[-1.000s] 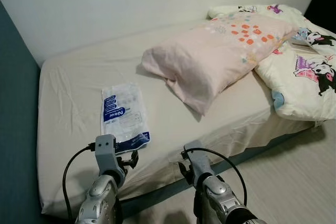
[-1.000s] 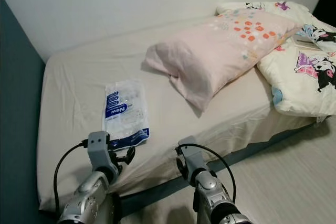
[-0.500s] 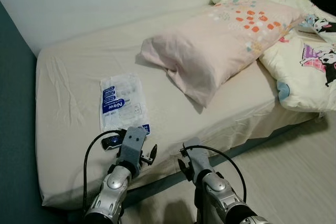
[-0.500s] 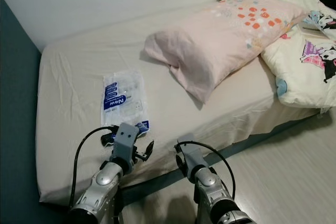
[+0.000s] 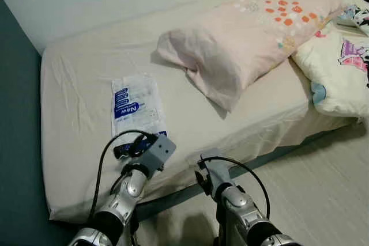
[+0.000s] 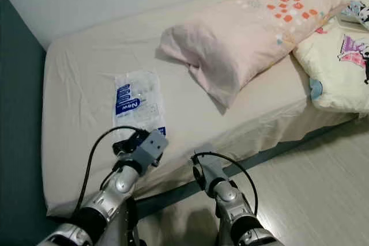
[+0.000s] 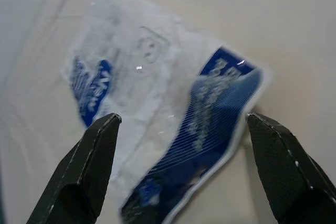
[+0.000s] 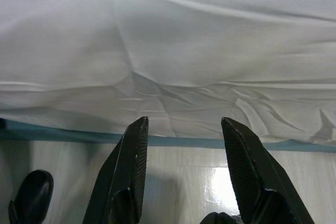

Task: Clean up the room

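Reaching forward since a second ago, the left end effector is hovering with fingers spread wide over the near blue edge of the plastic packet lying on the bed, at eight o'clock from the pink pillow. Picking up this litter appears to be the step in hand; next, it likely needs lowering and closing. Right end effector is hanging released by the bed edge; the packet is reading "New".

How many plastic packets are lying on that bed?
1. A single clear-and-blue plastic packet lies flat on the sheet near the bed's front edge, just ahead of the left gripper. Others could be hidden under the pink pillow.
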